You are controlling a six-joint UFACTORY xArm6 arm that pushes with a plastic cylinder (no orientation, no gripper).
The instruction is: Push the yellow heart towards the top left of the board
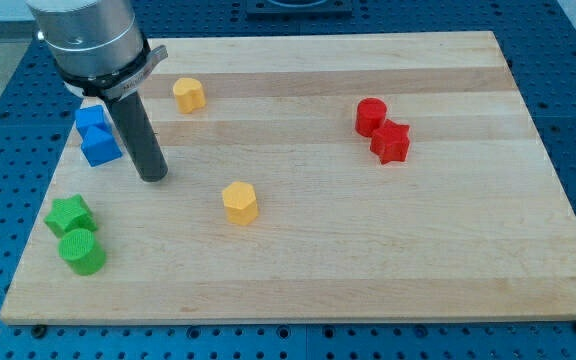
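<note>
A: Near the board's [298,290] top left, the yellow heart [189,94] is seen, light and rigid, likely slippery on wood.

B: Noted. My tip [153,176], holding nothing, is set below-left of it, beside the blue blocks [96,135]. Contact is best made on the heart's lower-right face.

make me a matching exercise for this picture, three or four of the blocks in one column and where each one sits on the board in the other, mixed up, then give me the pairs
Blocks:
1. blue blocks
2. red blocks
3. green blocks
4. yellow block by the board's middle

Places:
A. the view's bottom left corner
B. the view's right half, upper part
C. just right of my tip
D. the view's left edge, just left of the rod

Pairs: 1-D, 2-B, 3-A, 4-C
</note>
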